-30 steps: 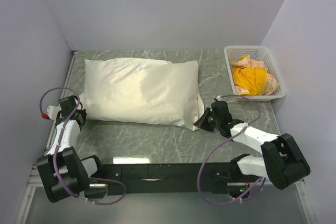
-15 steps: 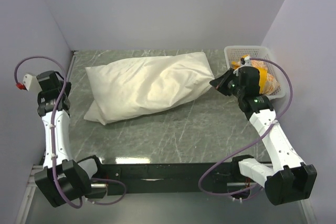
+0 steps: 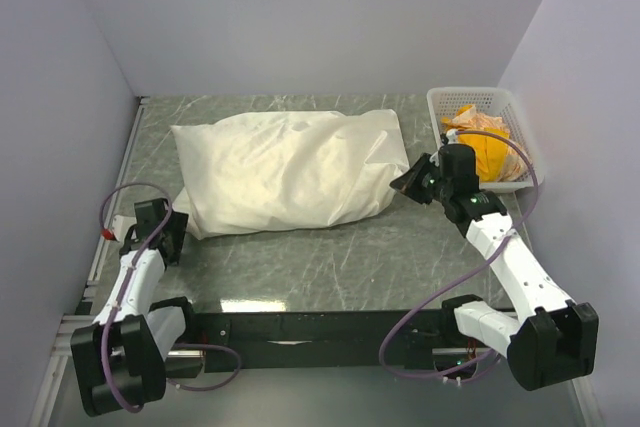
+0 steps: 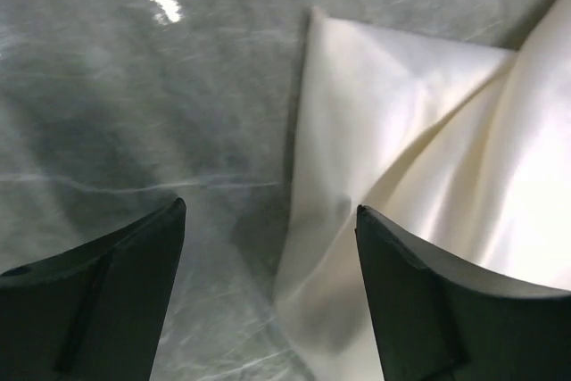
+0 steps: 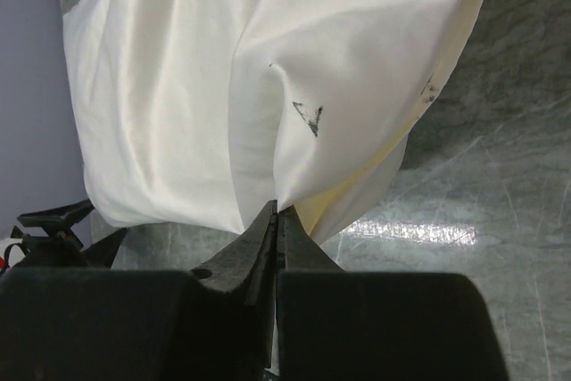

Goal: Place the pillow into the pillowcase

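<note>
right wrist view: right jaws pinched on pillowcase (image 5: 357, 69); left wrist view: left jaws wide, empty.

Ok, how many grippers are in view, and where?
2. The left gripper stands open at the near-left corner of the pillowcase; the right gripper is shut on its right end, beside the basket.

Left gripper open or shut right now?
Open. Left wrist view: left gripper spread wide, only table and a flat pillowcase corner between its tips, nothing gripped.
</note>
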Robot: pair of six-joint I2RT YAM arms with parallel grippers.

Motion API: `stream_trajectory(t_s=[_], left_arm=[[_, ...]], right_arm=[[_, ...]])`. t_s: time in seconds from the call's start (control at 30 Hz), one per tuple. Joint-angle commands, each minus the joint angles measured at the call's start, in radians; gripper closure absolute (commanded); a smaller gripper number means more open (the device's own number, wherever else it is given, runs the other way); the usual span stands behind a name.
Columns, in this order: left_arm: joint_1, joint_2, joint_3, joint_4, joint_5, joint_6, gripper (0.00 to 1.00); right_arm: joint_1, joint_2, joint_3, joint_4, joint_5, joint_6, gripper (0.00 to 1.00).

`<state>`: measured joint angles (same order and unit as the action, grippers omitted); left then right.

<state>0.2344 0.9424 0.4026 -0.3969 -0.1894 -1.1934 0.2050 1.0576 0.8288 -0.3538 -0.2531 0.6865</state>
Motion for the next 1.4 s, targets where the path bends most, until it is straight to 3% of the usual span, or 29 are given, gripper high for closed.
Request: stream_trajectory(t_s=[0.0, 0.17, 0.27, 0.3, 0.33, 0.4, 0.63, 0.77, 0.87, 0.93, 0.97, 1.03, 1.13, 1.17, 1.2, 1.27, 1.37], left_arm=[[-0.02, 0.044, -0.005, 0.142, -0.056, -0.071, 0.17], [-0.02, 0.128, 0.01, 0.282, -0.058, -0.055, 0.19], [-0.03, 0.232, 0.04, 0.322, -0.062, -0.045, 0.33], [-0.032, 0.28, 0.048, 0.334, -0.062, -0.032, 0.42], [-0.032, 0.297, 0.062, 0.337, -0.064, -0.003, 0.64], [-0.033, 0.308, 0.134, 0.293, -0.071, 0.049, 0.98], [0.003, 0.102, 0.48, 0.044, -0.122, 0.221, 0.99], [0.132, 0.085, 0.689, -0.023, 0.005, 0.247, 0.99], [0.148, 0.119, 0.751, 0.0, 0.126, 0.262, 0.99], [0.149, 0.133, 0.819, -0.028, 0.128, 0.264, 0.99], [0.151, 0.133, 0.837, -0.023, 0.117, 0.267, 0.99], [0.152, 0.147, 0.87, 0.007, 0.17, 0.243, 0.99], [0.106, 0.251, 0.977, 0.032, 0.217, 0.21, 0.99], [0.079, 0.301, 1.013, 0.006, 0.197, 0.218, 0.99], [0.08, 0.315, 1.039, 0.0, 0.193, 0.216, 0.99], [0.136, 0.332, 1.055, 0.029, 0.212, 0.19, 0.99], [0.166, 0.412, 1.111, 0.075, 0.275, 0.144, 0.99]], right_arm=[[0.014, -0.021, -0.017, 0.078, -0.002, -0.001, 1.0], [0.019, -0.028, -0.031, 0.079, 0.014, -0.01, 1.0], [0.019, -0.019, -0.025, 0.075, 0.009, -0.016, 1.0], [0.019, -0.016, -0.008, 0.072, 0.009, -0.022, 1.0], [0.02, -0.004, 0.007, 0.067, 0.003, -0.031, 1.0], [0.013, 0.013, 0.091, 0.01, 0.015, -0.053, 1.0], [-0.088, 0.119, 0.433, -0.122, -0.031, -0.077, 1.0], [-0.154, 0.157, 0.57, -0.122, -0.101, -0.006, 1.0], [-0.147, 0.173, 0.668, -0.152, -0.124, 0.021, 1.0], [-0.179, 0.206, 0.725, -0.207, -0.084, 0.005, 1.0], [-0.243, 0.209, 0.73, -0.183, -0.125, 0.021, 1.0], [-0.242, 0.196, 0.724, -0.14, -0.195, 0.074, 1.0], [-0.141, 0.211, 0.809, -0.23, -0.07, 0.009, 1.0], [-0.156, 0.205, 0.788, -0.229, -0.081, 0.005, 1.0], [-0.267, 0.185, 0.764, -0.214, -0.112, 0.018, 1.0], [-0.37, 0.174, 0.709, -0.179, -0.23, 0.044, 1.0], [-0.371, 0.217, 0.728, -0.122, -0.259, 0.112, 1.0]])
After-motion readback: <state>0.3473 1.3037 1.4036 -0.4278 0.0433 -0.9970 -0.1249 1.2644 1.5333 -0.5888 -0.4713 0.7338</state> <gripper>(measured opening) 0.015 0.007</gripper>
